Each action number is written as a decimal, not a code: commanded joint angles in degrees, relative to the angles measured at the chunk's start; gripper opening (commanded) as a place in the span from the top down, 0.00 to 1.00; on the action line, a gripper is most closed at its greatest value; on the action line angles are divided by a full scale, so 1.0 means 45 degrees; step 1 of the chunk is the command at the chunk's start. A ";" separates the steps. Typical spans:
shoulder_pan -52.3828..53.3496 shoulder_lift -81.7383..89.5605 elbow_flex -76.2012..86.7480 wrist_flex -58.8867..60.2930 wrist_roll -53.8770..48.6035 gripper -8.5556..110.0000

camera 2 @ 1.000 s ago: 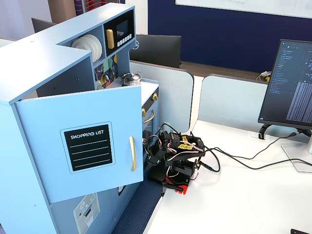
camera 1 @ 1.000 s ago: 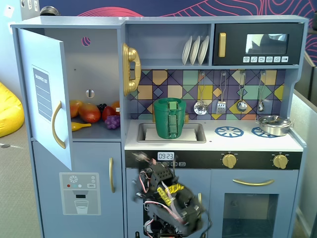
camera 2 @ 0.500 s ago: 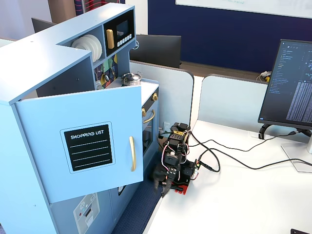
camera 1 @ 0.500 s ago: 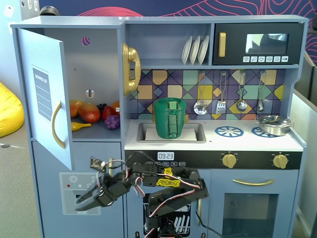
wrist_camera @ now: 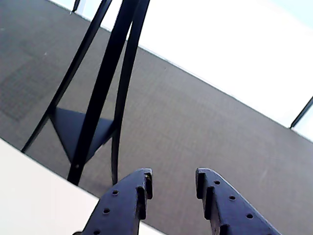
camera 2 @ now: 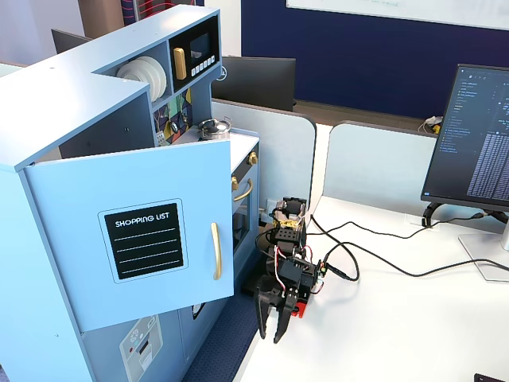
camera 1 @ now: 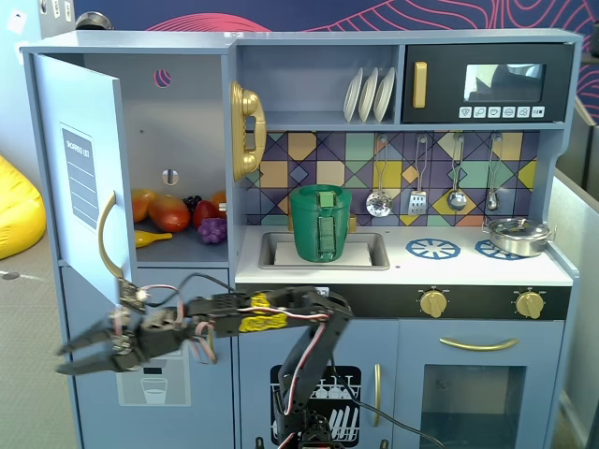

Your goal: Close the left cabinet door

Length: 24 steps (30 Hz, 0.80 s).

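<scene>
One door matters for this task: the left cabinet door (camera 1: 82,168), a large light-blue panel that stands swung wide open at the left end of the toy kitchen (camera 1: 393,281). In a fixed view its outer face (camera 2: 135,243) shows the black "SHOPPING LIST" panel (camera 2: 144,239) and a curved gold handle (camera 2: 215,251) close to the free edge. Behind the open door, toy fruit (camera 1: 173,217) lies on the shelf inside the cabinet.

The gripper (camera 1: 77,354) hangs low, below the bottom edge of the door and a little out from the cabinet front. It does not touch the door. Its fingers (wrist_camera: 128,205) are parted by a moderate gap and hold nothing; the wrist view shows floor, a black stand and white surfaces beyond them.

I judge the door as a stiff, flat board, probably light, that turns easily on its hinges. It needs no grasp. A push on the outer face near the free edge, beside the handle, gives the best leverage. The painted face may be smooth, so the fingers could slip along it.
</scene>
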 commanded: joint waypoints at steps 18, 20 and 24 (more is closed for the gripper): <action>0.6738 0.0684 -0.1191 -0.0430 -0.1504 0.93; 0.8008 0.0898 -0.1074 -0.0488 -0.1543 0.93; 1.0527 0.0859 -0.1348 -0.0977 -0.1562 0.93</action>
